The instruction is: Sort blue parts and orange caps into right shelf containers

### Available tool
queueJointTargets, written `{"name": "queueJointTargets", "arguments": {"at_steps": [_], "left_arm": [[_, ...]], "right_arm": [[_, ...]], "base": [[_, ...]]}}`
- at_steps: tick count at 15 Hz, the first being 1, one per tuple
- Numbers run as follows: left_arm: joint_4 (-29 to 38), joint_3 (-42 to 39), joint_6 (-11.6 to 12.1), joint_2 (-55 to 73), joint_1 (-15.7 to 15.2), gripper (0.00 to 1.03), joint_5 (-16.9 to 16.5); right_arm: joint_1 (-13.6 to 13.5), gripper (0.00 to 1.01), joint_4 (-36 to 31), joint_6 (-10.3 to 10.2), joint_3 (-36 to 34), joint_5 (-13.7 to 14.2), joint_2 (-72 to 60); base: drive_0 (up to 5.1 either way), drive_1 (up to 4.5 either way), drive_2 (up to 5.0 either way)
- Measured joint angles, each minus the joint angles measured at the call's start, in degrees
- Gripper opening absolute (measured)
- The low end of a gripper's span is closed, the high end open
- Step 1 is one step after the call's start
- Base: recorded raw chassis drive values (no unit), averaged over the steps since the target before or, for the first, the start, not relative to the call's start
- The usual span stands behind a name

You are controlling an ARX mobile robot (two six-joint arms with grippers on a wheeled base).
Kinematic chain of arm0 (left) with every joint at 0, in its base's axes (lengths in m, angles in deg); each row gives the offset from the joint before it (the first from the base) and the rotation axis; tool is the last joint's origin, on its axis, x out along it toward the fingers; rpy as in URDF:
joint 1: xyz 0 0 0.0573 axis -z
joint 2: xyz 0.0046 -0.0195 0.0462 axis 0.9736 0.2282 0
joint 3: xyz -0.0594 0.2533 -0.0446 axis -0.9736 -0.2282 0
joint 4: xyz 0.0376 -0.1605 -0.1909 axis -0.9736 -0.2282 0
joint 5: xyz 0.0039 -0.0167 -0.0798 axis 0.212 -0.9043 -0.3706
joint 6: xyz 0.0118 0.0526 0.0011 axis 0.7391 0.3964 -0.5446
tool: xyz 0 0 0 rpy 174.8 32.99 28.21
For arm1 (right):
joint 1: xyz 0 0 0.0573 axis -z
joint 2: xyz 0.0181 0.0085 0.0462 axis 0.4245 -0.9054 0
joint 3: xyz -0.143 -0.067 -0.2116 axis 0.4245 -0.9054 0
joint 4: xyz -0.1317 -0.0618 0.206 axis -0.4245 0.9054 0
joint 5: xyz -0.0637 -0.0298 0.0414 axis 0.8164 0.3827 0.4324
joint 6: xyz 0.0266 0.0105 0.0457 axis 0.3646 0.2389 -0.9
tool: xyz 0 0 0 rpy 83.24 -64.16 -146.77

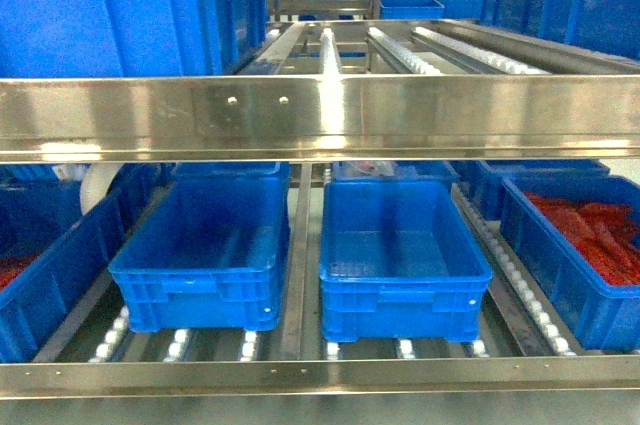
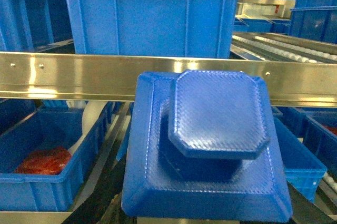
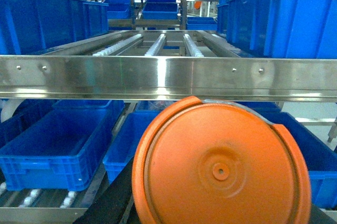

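A blue part (image 2: 210, 145), a square bevelled base with an octagonal top, fills the left wrist view. My left gripper is shut on it, and only a dark finger (image 2: 105, 195) shows beside it. An orange cap (image 3: 221, 166), round with a small centre boss, fills the right wrist view, with my right gripper shut on it and its black finger (image 3: 105, 197) at the lower left. Both are held in front of the shelf's steel rail (image 1: 320, 110). Two empty blue containers (image 1: 200, 295) (image 1: 405, 305) stand side by side on the lower rollers. Neither gripper shows in the head view.
At the lower right a blue crate (image 1: 560, 275) holds red pieces, and another crate (image 1: 50, 285) at the lower left holds red pieces too. Large blue crates (image 1: 130, 5) sit on the upper roller level. A front steel lip (image 1: 320, 375) borders the lower level.
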Motion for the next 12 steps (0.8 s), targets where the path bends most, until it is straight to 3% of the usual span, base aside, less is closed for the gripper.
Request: {"name": "queueJointTargets", "arguments": {"at_steps": [1,12], "left_arm": [[0.02,0.00,0.00,0.00,0.00,0.44,-0.09],[0.00,0.00,0.00,0.00,0.00,0.44,-0.02]], "right_arm": [[0.00,0.44,0.02,0.00,0.00,0.00,0.00],[0.00,0.44,0.02,0.00,0.00,-0.20,0.00]], "base": [[-4.9,2.45,2.5],[0.0,0.00,0.0]]}}
